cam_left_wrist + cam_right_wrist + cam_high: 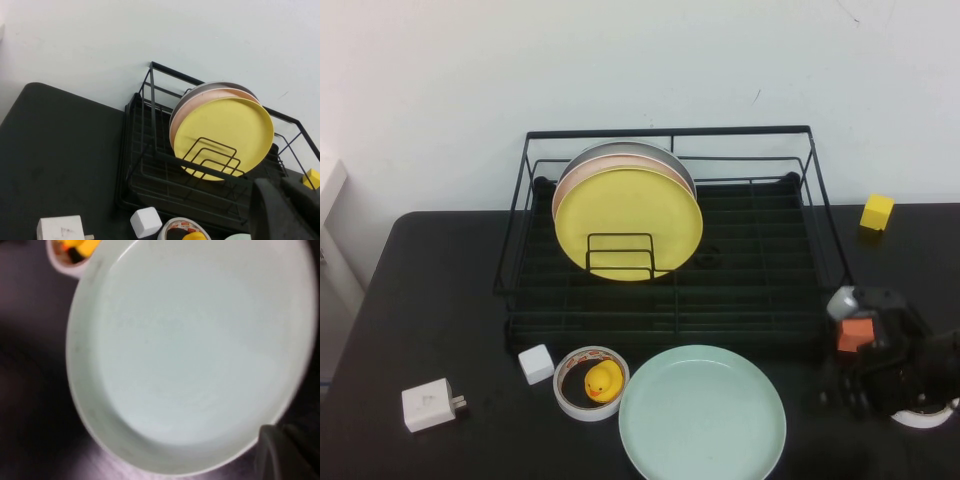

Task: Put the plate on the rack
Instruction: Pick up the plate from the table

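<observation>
The pale mint-green plate [702, 412] lies flat on the black table at the front centre. It fills the right wrist view [190, 350]. The black wire rack [760, 255] stands behind it and holds an upright yellow plate [628, 222], with a pink and a grey plate behind that. My right gripper [840, 396] is low over the table just right of the mint plate, beside its rim [277, 435], shut and empty. My left gripper [280, 186] is outside the high view; it hangs left of the rack [150, 165], shut and empty.
A tape roll [570, 392] with a yellow rubber duck [603, 381] inside touches the mint plate's left side. A white cube [536, 363] and a white charger [430, 404] lie further left. A yellow cube [877, 212] sits at the back right. A white ring [925, 416] lies under the right arm.
</observation>
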Controlling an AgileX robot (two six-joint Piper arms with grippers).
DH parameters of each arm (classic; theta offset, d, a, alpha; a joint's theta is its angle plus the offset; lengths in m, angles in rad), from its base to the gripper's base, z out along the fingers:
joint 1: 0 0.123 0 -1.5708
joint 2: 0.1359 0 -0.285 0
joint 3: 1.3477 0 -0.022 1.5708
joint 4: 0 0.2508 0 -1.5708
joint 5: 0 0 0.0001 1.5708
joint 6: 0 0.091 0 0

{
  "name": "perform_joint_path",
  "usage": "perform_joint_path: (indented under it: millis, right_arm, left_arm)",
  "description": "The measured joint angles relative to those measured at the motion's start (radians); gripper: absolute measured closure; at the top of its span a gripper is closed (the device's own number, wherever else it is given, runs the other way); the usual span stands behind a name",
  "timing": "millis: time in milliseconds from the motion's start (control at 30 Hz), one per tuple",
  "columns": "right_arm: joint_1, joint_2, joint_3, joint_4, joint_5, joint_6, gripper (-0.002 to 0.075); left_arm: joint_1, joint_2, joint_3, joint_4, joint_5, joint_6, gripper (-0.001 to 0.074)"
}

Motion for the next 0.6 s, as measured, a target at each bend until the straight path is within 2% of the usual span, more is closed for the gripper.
perform_joint_path:
  millis: [167, 433, 600]
  right_arm:
    - [0.029, -0.044, 0.000, 0.006, -0.049, -0.005, 0.0727]
    - [0.213, -0.044, 0.000, -0.009, -0.281, -0.043, 0.0727]
    - [0.271, -0.044, -0.011, 0.020, -0.296, -0.084, 0.0727]
  left_arm:
    - [0.000, 0.000, 0.000, 0.009, -0.004, 0.004, 0.0729]
    - [0.000, 0.000, 0.000, 0.012, -0.006, 0.011, 0.0729]
    - [0.000, 0.000, 0.000, 0.012, -0.006, 0.019, 0.0729]
